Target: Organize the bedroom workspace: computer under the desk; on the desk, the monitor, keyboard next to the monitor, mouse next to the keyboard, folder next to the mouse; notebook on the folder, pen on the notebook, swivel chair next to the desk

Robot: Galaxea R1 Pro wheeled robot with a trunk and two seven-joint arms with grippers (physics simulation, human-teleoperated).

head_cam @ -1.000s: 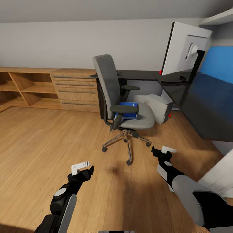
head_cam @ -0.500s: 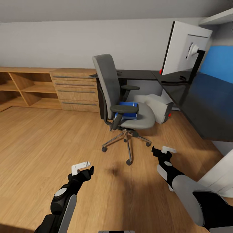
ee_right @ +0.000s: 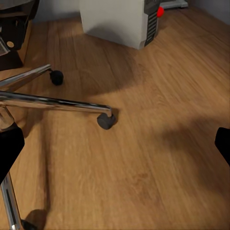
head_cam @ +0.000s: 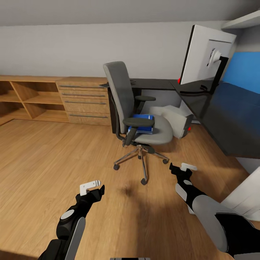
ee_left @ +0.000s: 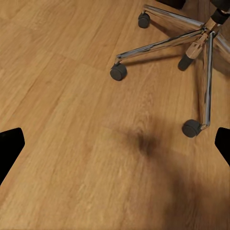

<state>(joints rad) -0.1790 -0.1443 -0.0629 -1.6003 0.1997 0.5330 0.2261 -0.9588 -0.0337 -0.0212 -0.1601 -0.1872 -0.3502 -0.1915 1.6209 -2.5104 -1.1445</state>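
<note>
No change was recorded over the last second: the head view was matched point for point with the two earlier ones, and nothing in the scene had been displaced. The robot was judged to be paused or only just short of its approach.

The swivel chair was found standing on the oak floor just in front of the table, turned sideways to it. The folder was seen lying flat on the chair seat, not yet lifted. The monitor was noted upright on the table, beyond the chair. The computer was seen on the floor behind the chair, at the table's edge, tilted.

The left gripper and right gripper were held low over the floor, short of the chair base. Both pairs of fingers were spread wide, with nothing held.

The folder transfer was judged still to be started; a closer approach to the chair would be needed first.
</note>
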